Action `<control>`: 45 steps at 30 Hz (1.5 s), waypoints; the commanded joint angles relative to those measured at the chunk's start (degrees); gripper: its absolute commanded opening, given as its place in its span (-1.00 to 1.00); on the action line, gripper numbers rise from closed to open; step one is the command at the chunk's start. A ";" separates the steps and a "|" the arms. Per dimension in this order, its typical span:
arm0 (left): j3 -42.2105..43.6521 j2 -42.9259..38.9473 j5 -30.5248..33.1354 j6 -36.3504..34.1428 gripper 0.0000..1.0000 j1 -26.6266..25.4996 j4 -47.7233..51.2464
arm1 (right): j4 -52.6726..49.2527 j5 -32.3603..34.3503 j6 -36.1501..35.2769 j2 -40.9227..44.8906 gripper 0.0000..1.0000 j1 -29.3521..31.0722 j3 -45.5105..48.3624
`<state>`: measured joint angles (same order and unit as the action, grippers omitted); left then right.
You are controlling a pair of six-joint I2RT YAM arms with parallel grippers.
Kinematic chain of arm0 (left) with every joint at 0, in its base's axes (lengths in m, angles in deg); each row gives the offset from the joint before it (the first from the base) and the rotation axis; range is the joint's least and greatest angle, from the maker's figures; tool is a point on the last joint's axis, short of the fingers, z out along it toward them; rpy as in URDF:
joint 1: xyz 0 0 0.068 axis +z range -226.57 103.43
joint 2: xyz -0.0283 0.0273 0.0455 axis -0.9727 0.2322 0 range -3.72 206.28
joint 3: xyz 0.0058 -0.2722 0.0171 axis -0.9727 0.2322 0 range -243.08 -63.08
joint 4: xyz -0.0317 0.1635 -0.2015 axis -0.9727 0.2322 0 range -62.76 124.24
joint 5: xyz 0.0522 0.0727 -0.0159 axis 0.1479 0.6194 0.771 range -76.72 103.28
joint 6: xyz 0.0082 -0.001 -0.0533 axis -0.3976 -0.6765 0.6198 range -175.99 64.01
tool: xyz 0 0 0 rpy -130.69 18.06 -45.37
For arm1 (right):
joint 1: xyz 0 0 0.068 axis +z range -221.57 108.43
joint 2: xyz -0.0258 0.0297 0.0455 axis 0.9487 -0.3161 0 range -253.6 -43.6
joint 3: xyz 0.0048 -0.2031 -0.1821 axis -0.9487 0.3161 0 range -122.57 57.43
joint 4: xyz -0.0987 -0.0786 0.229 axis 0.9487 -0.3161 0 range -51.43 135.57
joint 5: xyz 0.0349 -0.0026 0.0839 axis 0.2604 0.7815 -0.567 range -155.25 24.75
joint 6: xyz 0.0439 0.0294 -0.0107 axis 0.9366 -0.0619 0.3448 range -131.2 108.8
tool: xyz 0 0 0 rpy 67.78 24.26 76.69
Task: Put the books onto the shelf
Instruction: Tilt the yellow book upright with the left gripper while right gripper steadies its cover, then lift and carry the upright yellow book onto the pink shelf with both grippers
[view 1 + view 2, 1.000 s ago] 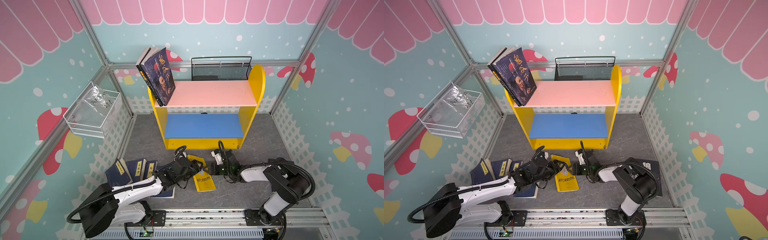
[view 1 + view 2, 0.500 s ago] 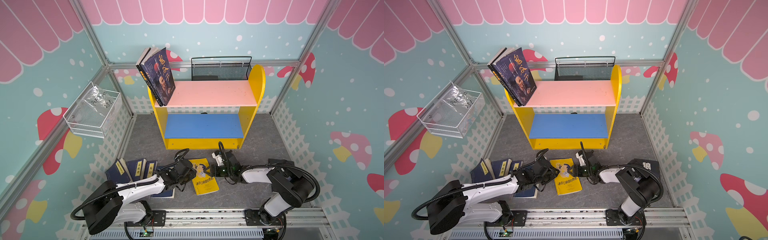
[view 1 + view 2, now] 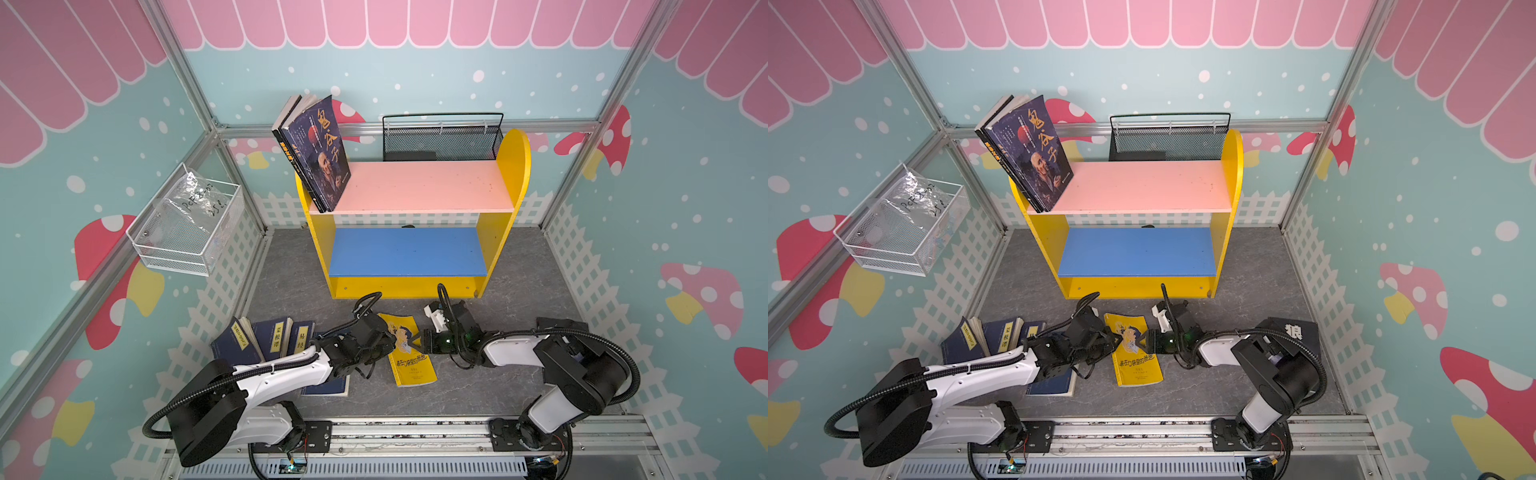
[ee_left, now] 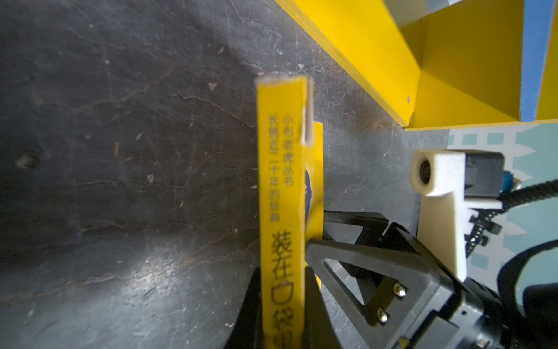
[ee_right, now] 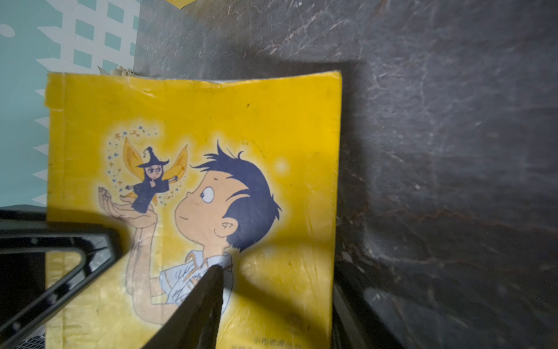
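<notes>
Left pincer (image 3: 388, 340) was clamped shut on the yellow cartoon book (image 3: 411, 361). Wrist cam showed the spine sandwiched between both fingers (image 4: 315, 326).

Book was on the grey table (image 3: 519, 291), just in front of the shelf (image 3: 515, 166), between the two arms. Its spine side looked tipped up off the table, but I can't confirm that from these angles.

Right pincer (image 3: 420, 340) was at the book's opposite edge with its jaws apart. One finger was over the printed cover face and the other beyond the book's edge, with that edge between them.

Shelf status:
- The pink board (image 3: 419, 187) carried the portrait-cover book (image 3: 322, 158), upright and leaning against the left yellow side, with a black book (image 3: 284, 143) right behind it.
- The blue board (image 3: 407, 249) had no books on it.

On the table:
- A cluster of navy books (image 3: 266, 340) with yellow labels was near the left wall, beside the left arm.
- One more navy book (image 3: 328, 386) lay flat, partly under that arm.
- A second black book (image 3: 1293, 332) lay partly under the right arm.

Other items:
- The black mesh basket (image 3: 440, 137) was behind the shelf, against the back wall.
- The white wire basket (image 3: 187, 232) was on the left wall, with a clear plastic bag in it.
</notes>
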<state>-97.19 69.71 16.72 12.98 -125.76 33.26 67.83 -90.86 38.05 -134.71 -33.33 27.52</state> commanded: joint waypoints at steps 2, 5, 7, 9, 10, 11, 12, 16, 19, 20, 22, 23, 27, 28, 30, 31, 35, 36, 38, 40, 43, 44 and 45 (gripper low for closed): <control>-4.13 -3.33 -0.15 -2.87 -1.00 0.15 1.79 | -9.32 -0.75 1.07 3.85 0.12 0.70 0.58; -10.32 -6.97 -1.71 -13.19 -1.00 0.15 9.40 | -14.01 2.07 -0.89 10.81 0.30 0.65 -2.38; -17.52 -8.65 -2.65 -21.82 -1.00 0.15 19.27 | -18.00 5.10 -3.24 15.71 0.44 0.63 -5.35; -25.73 -9.71 -1.58 -28.58 -1.00 0.15 29.55 | -22.35 8.18 -5.79 20.47 0.57 0.45 -8.76; -29.11 -10.48 -0.78 -31.20 -1.00 0.15 33.26 | -24.59 9.90 -7.11 22.76 0.62 0.31 -10.78; -31.94 -11.48 0.00 -33.24 -1.00 0.15 35.64 | -26.67 11.71 -8.40 24.83 0.67 0.22 -13.06; -34.04 -12.35 0.48 -34.87 -1.00 0.15 36.72 | -27.94 12.94 -9.41 26.49 0.72 0.13 -14.95; -43.28 -15.62 3.28 -41.67 -1.00 0.15 37.19 | -28.93 16.28 -15.04 31.04 0.89 -0.09 -24.24; -50.62 -16.28 4.42 -48.05 -1.00 0.14 33.97 | -28.59 18.46 -19.05 30.79 0.92 -0.09 -31.12; -53.07 -16.30 4.31 -50.69 -1.00 0.15 32.47 | -28.57 18.73 -20.43 30.20 0.92 -0.09 -33.61; -57.31 -16.39 5.26 -55.23 -1.00 0.15 29.24 | -28.24 18.59 -22.86 29.16 0.93 -0.09 -38.09; -59.41 -16.21 6.24 -57.73 -1.00 0.15 27.63 | -27.77 18.24 -24.50 28.58 0.94 -0.09 -40.26; -66.16 -14.29 14.27 -66.82 -1.00 0.15 22.77 | -26.74 19.80 -28.90 25.44 0.99 -0.08 -47.36; -65.82 -14.12 16.39 -68.91 -1.00 0.15 19.08 | -25.97 19.89 -29.73 24.46 0.99 -0.05 -49.06; -64.64 -13.45 17.79 -72.53 -1.00 0.14 11.57 | -24.21 18.89 -31.55 22.29 0.99 -0.08 -52.61; -63.98 -12.73 18.75 -74.38 -1.00 0.15 7.62 | -23.61 18.48 -32.54 20.38 0.99 -0.08 -55.16; -63.28 -8.00 26.10 -82.11 -1.00 0.30 -4.36 | -22.12 18.23 -35.98 13.00 0.99 -0.07 -63.61; -62.60 -6.71 27.19 -84.29 -1.00 0.69 -7.89 | -21.34 18.32 -36.62 11.13 0.99 -0.09 -65.36; -61.58 -4.44 26.62 -86.67 -1.00 1.89 -13.47 | -19.84 17.96 -37.16 7.91 0.99 -0.09 -68.64; -61.51 -1.90 26.44 -86.84 -1.00 3.69 -17.70 | -17.71 16.52 -37.33 4.58 0.99 -0.09 -71.41; -60.55 0.90 25.72 -84.24 -1.00 7.80 -23.23 | -16.64 15.68 -36.93 -0.73 0.99 -0.09 -76.36; -59.94 1.61 25.25 -82.56 -1.00 9.55 -25.02 | -16.64 15.91 -36.81 -2.74 0.99 -0.09 -78.18; -59.37 2.03 24.79 -81.28 -1.00 10.90 -26.27 | -16.72 16.20 -36.73 -4.38 0.99 -0.15 -79.69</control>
<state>-156.75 72.47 41.42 -68.79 -118.20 19.91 48.80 -73.85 2.89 -136.13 -33.38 -48.41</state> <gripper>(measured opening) 0.130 0.995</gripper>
